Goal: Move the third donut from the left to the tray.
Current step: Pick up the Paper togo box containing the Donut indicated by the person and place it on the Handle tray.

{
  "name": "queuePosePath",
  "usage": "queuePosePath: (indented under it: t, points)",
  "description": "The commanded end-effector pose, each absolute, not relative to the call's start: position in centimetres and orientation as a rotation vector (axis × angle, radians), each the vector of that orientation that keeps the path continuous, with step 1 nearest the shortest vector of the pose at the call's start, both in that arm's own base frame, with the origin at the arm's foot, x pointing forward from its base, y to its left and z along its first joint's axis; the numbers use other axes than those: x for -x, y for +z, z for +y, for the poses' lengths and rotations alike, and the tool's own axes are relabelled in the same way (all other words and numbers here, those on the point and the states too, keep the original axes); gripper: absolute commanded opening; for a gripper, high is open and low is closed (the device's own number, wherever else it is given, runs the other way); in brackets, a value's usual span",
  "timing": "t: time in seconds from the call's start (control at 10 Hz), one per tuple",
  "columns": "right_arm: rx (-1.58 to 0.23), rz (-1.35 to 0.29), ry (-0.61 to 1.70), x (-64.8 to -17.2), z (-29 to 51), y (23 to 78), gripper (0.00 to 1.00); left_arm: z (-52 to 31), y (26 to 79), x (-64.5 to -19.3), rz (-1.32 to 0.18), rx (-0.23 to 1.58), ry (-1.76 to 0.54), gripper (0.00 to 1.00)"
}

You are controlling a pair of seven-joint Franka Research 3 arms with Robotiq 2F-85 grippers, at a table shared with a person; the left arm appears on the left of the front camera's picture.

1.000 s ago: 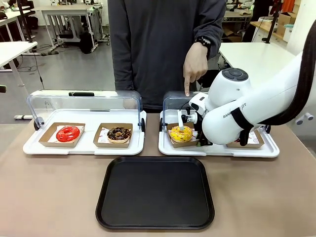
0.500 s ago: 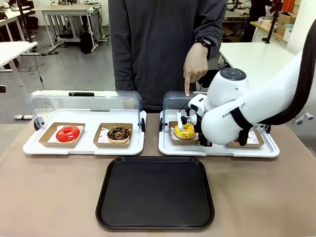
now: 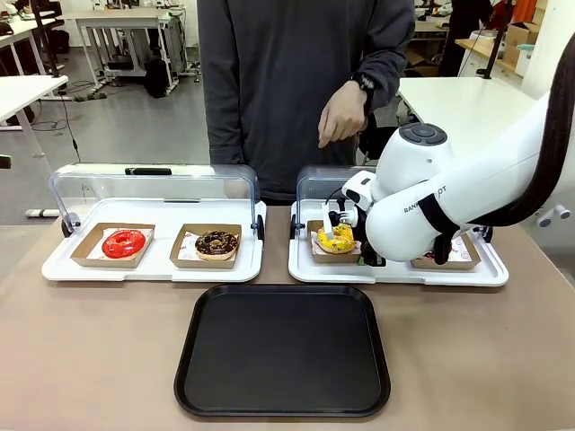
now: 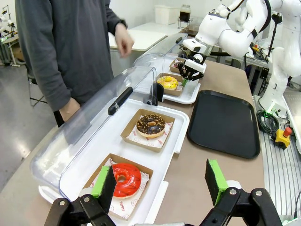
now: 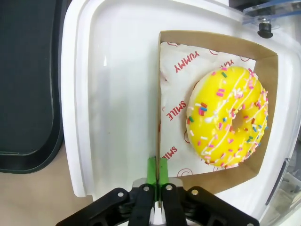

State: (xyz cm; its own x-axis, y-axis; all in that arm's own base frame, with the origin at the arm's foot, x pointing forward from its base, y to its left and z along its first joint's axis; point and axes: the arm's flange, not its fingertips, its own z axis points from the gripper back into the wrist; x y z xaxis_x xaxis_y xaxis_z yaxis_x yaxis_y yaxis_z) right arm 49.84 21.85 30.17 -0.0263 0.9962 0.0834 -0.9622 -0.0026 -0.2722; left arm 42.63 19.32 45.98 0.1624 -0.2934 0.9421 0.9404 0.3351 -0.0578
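**A:** Where is the third donut (image 3: 335,236)?

**B:** It's in its cardboard holder (image 5: 207,40), at the left end of the right-hand white tray (image 3: 395,272). The clear lid (image 3: 316,182) stands raised behind it. The black tray (image 3: 283,350) lies bare on the table just in front.

**A:** And the right gripper (image 3: 334,224)?

**B:** It's reaching in from the right. The wrist view shows its green pads (image 5: 151,170) pressed together on the holder's side wall, beside the printed paper under the donut. I can't tell whether the holder rests flat on the white tray.

**A:** And the left gripper (image 4: 159,183)?

**B:** Its fingers are spread wide with nothing between them. It hovers beyond the near end of the other white tray (image 3: 153,267), where the red donut (image 4: 123,178) sits. The chocolate donut (image 4: 151,125) sits next along.

**A:** What's the surface like?

**B:** It's a plain tan tabletop (image 3: 90,359). The two white trays stand side by side along its far half, with the black one centred nearer the robot.

**A:** And the room?

**B:** A person in a dark grey top stands at the far edge, one hand (image 3: 341,115) held at waist height, well above the trays. Behind them are a grey floor, white worktables (image 3: 126,18) and some cardboard boxes (image 3: 517,40) on shelving at the right.
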Motion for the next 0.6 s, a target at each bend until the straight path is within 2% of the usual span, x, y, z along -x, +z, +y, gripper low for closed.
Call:
queuePosePath:
  t: [0.0,0.2,0.5]
  points:
    - [0.149,-0.285,1.573,-49.8,21.8,30.2,0.02,19.2,46.1,-42.6,-1.039,0.796,-1.029,1.0]
    - [0.203,-0.375,1.546,-48.6,22.6,32.3,0.02,19.2,46.1,-42.6,-1.039,0.796,-1.029,1.0]
    - [0.229,-0.401,1.521,-47.3,24.0,34.3,0.02,19.2,46.1,-42.6,-1.039,0.796,-1.029,1.0]
